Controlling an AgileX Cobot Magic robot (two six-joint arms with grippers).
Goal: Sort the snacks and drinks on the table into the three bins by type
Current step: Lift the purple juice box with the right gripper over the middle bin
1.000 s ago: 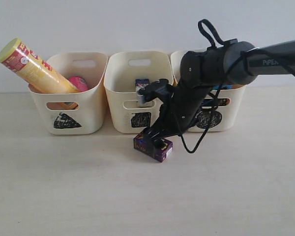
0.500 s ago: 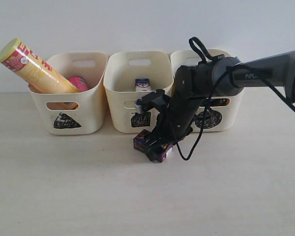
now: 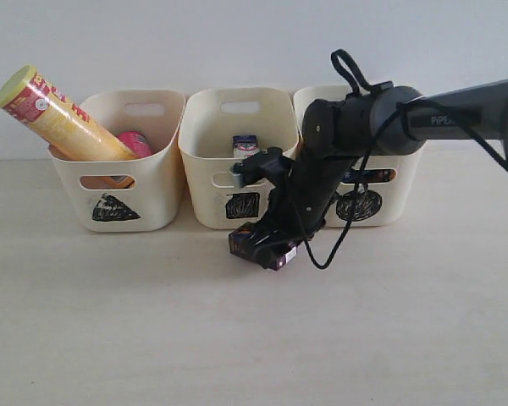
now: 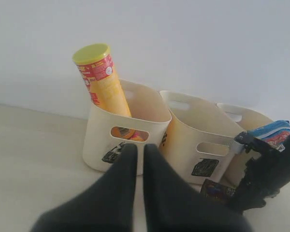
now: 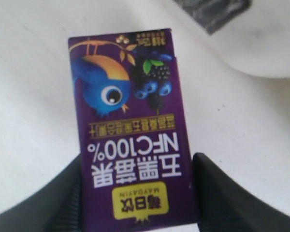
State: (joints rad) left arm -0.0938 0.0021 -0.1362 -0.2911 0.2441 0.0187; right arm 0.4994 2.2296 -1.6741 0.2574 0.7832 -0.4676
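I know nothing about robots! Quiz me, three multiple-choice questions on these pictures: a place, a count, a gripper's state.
1. Where is the yellow chip tube? A) leaning in the triangle bin B) on a shelf C) on the floor
2. How many cream bins stand in the row? A) two B) three C) four
3. The right gripper is: A) wide open B) closed on the purple drink box C) closed on nothing
Answers: A, it sticks out of that bin; B, three stand side by side; B, fingers press the box's sides.

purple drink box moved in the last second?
Yes, slightly: the purple drink box, in the right end effector, sits a bit nearer the square-marked bin.
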